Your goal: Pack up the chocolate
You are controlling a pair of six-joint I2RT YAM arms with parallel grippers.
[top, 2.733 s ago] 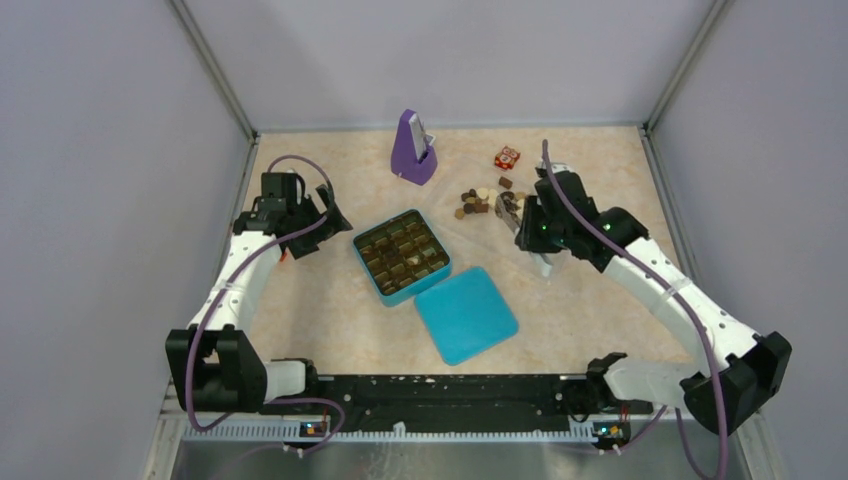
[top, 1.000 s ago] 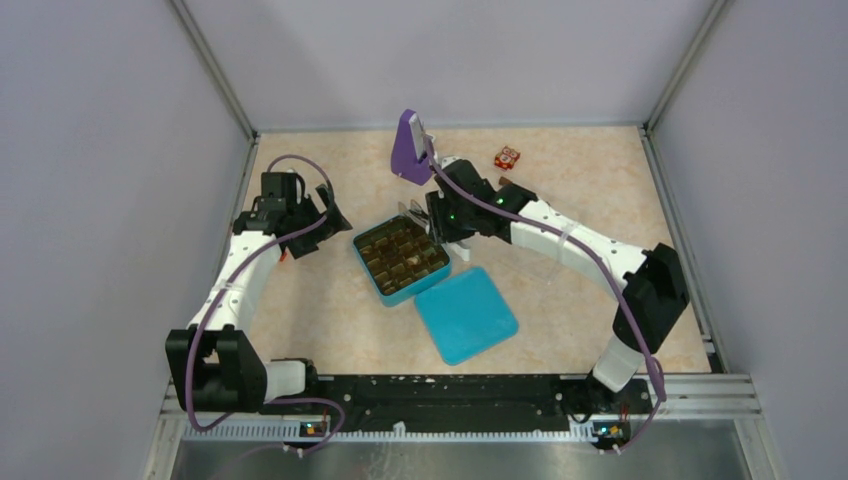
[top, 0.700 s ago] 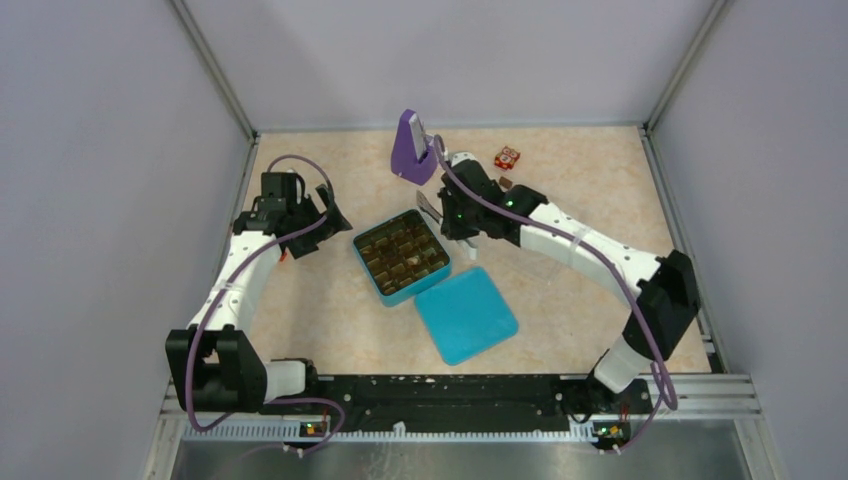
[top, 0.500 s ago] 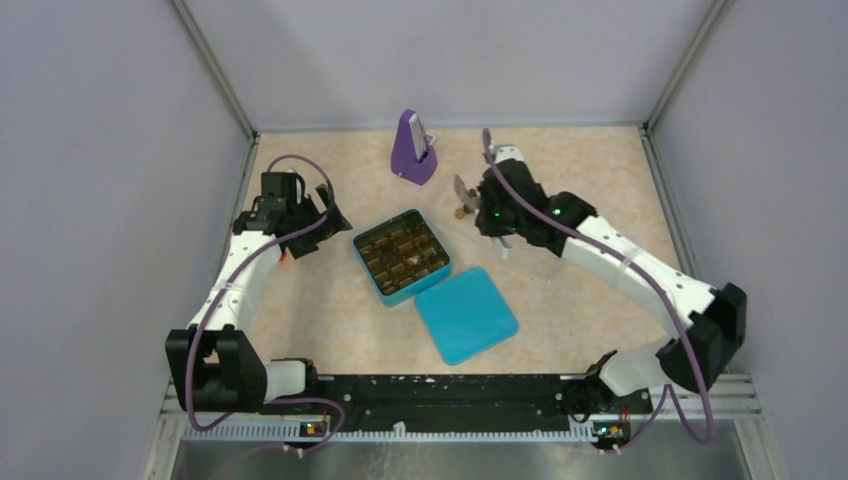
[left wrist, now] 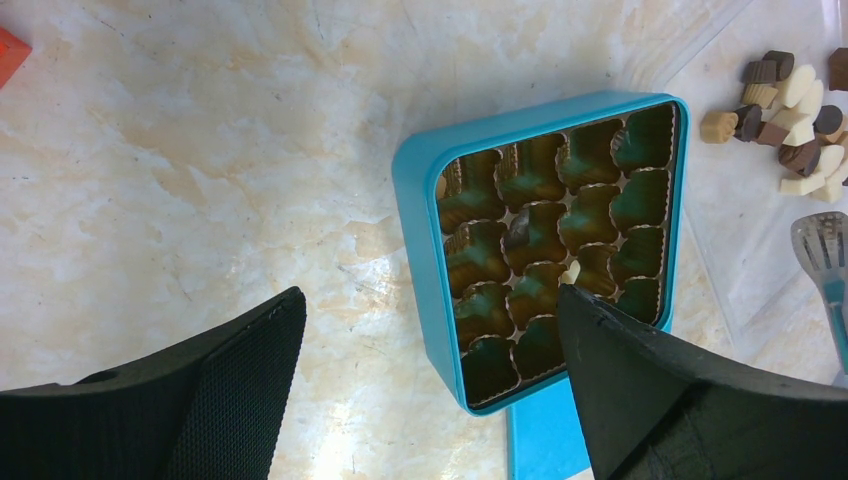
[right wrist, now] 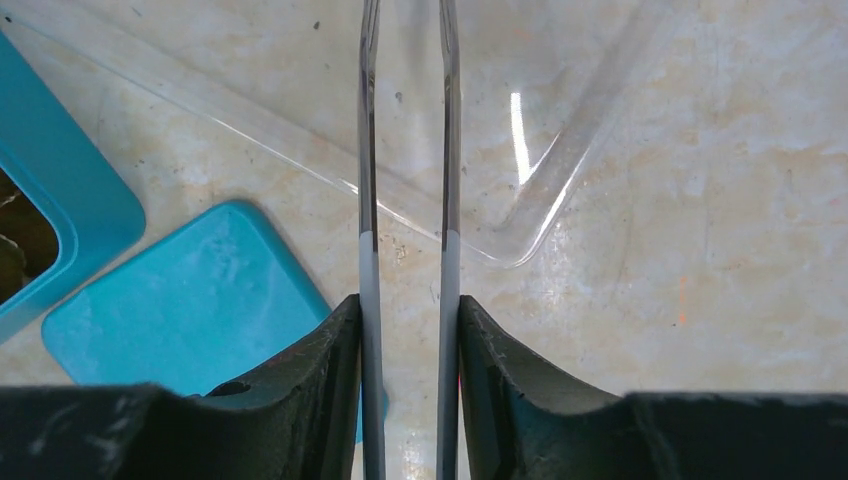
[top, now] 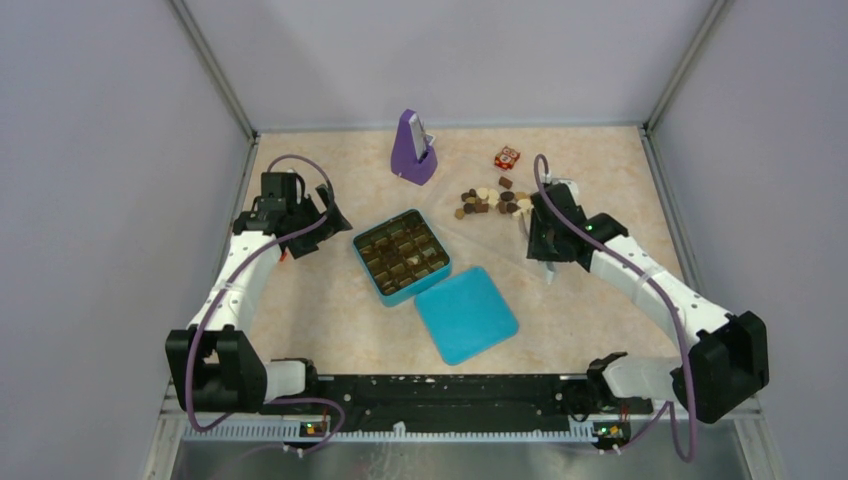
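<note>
The chocolate [top: 490, 200] is a pile of dark, light brown and cream pieces on a clear plastic sheet [top: 478, 232]; it also shows in the left wrist view [left wrist: 790, 100]. The open blue tin [top: 402, 255] holds one dark piece [left wrist: 518, 232] and one cream piece [left wrist: 570, 272] in its cups. My right gripper [top: 540, 230] is shut on metal tongs [right wrist: 367, 150], just right of the pile. The tongs' tip [left wrist: 825, 250] hangs near the pile's near side. My left gripper [top: 310, 215] is open and empty, left of the tin [left wrist: 425, 210].
The blue lid [top: 466, 314] lies in front of the tin, and shows in the right wrist view [right wrist: 190, 300]. A purple stand [top: 413, 150] and a small red-and-white cube [top: 507, 157] sit at the back. The clear sheet's edge [right wrist: 520, 200] lies under the tongs.
My right arm carried the tongs from the pile to over the tin, then swung back right to beside the chocolate pile. The left arm has not moved.
</note>
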